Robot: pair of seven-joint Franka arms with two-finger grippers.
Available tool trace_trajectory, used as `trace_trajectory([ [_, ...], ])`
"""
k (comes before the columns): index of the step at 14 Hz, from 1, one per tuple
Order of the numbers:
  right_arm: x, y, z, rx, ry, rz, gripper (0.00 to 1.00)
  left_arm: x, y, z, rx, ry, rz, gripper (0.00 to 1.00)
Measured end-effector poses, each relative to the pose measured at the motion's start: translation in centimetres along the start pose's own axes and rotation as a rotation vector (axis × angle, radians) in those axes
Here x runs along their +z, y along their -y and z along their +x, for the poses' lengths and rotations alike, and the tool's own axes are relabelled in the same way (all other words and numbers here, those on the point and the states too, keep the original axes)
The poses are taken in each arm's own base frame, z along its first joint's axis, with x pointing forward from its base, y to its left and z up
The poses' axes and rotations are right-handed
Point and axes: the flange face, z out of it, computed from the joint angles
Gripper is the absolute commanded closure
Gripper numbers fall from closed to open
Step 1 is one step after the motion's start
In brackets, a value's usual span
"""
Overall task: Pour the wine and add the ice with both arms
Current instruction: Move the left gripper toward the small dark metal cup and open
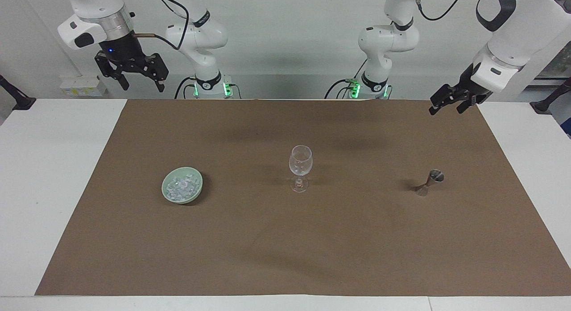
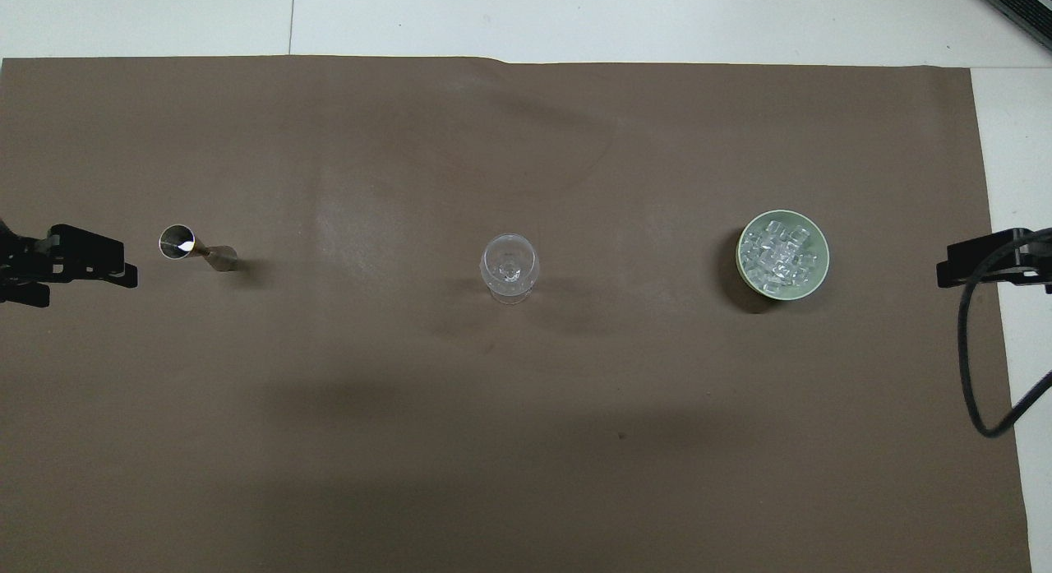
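Clear ice cubes [image 1: 180, 187] heaped in pale green bowl [image 1: 196, 182], toward right arm's end. Wine not discernible.

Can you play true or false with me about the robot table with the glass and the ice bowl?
1. The wine glass stands upright between the bowl and the metal measuring cup. True.
2. The ice is already in the glass. False: it is heaped in the bowl.
3. The left gripper holds the measuring cup. False: it is open, empty, up in the air.
4. The right gripper is open and empty. True.
5. The bowl sits toward the left arm's end of the table. False: toward the right arm's end.
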Motion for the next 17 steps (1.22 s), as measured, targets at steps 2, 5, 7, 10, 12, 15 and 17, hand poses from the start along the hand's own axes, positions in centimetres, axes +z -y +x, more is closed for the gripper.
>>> trace_trajectory([
  [2,0.0,0.0,0.0,0.0,0.0,0.0,0.0,0.8,0.0,0.3,-0.08,-0.004,-0.011,0.0],
  [5,0.0,0.0,0.0,0.0,0.0,0.0,0.0,2.1,-0.4,0.9,-0.249,0.003,-0.054,0.0],
  [7,0.0,0.0,0.0,0.0,0.0,0.0,0.0,3.2,-0.5,1.5,-0.352,0.023,-0.077,0.0],
  [10,0.0,0.0,0.0,0.0,0.0,0.0,0.0,4.6,0.0,2.6,-0.488,0.049,-0.105,0.0],
  [12,0.0,0.0,0.0,0.0,0.0,0.0,0.0,5.3,0.1,3.2,-0.59,0.053,-0.128,0.0],
  [15,0.0,0.0,0.0,0.0,0.0,0.0,0.0,6.8,2.7,4.4,-0.728,0.089,-0.196,0.0],
  [17,0.0,0.0,0.0,0.0,0.0,0.0,0.0,7.9,6.5,5.6,-0.819,0.121,-0.259,0.0],
])
